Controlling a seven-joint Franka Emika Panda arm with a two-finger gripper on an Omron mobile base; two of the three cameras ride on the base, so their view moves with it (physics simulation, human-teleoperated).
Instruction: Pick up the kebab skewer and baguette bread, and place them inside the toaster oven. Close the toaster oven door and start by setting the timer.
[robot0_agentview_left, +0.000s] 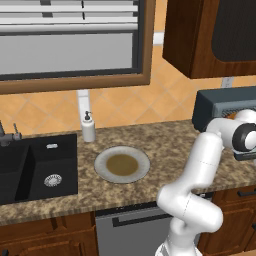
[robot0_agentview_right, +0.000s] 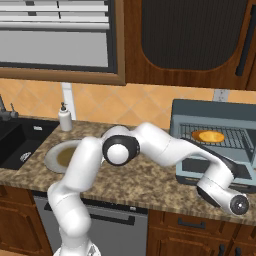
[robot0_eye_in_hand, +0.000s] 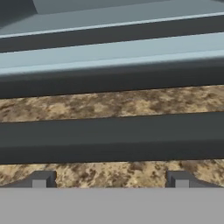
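- The blue-grey boxy toaster oven (robot0_agentview_right: 214, 142) stands on the speckled brown stone table (robot0_agentview_right: 150, 182), at its right end, under a dark wooden wall cupboard (robot0_agentview_right: 190, 42).
- The toaster oven's front panel, the toaster oven door (robot0_agentview_right: 207, 175), is folded down flat in front of the toaster oven, and the wire rack (robot0_agentview_right: 220, 137) inside is exposed.
- The orange-yellow stubby baguette bread (robot0_agentview_right: 208, 135) lies on that wire rack inside the toaster oven.
- I cannot make out the kebab skewer in the toaster oven from these views.
- The white arm reaches down in front of the toaster oven, its wrist low at the lowered door's front edge.
- In the hand view the pincer (robot0_eye_in_hand: 110, 179) has its two dark fingertips (robot0_eye_in_hand: 41, 179) well apart and nothing between them; a dark horizontal bar handle (robot0_eye_in_hand: 112, 138) runs across just beyond them, with the table showing on either side of it.
- A round grey plate with a brown centre (robot0_agentview_left: 122, 164) sits on the table well left of the toaster oven.
- A white soap dispenser (robot0_agentview_left: 88, 127) stands further left of the toaster oven, behind the plate, beside the black sink (robot0_agentview_left: 37, 167).
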